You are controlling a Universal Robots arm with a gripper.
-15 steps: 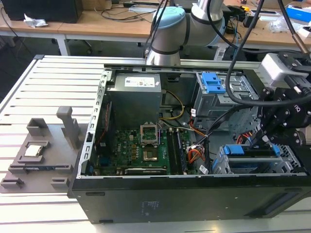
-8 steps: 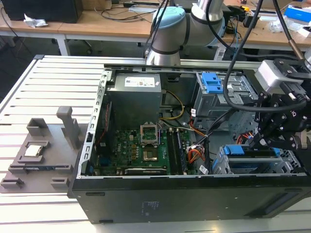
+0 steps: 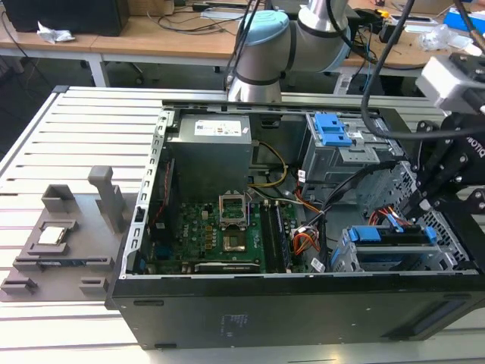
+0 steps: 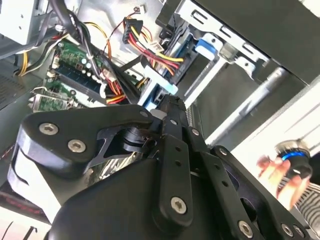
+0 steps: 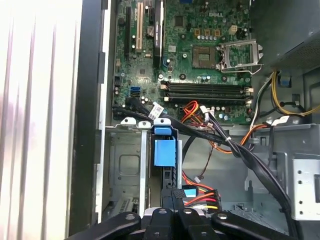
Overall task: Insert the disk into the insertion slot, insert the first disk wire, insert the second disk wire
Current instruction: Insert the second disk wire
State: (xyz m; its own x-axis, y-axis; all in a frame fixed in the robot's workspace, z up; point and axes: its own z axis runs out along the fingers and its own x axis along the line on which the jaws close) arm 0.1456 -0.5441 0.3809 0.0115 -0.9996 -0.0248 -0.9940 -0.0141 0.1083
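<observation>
Open PC tower lies on its side, so the drive cage faces up for top access. The disk (image 3: pixel 390 236) in its blue carrier already sits in the insertion slot (image 3: pixel 362 259), near the exterior view's right. The gripper (image 3: pixel 421 203) hovers just above the disk's rear edge, by the red/orange wire bundle (image 5: pixel 201 196), prob. working the connectors. Finger state: closed, tips visible in both wrist views. A person's hand (image 4: pixel 280 175) w/ a controller is off to the side.

In the exterior view the arm (image 3: pixel 455 163) at 3 o'clock runs off the frame, leaving the disk (image 3: pixel 394 236) uncovered. In both wrist views the fingertips are visible. A blurred hand (image 4: pixel 282 172) at 4 o'clock is cut off.
</observation>
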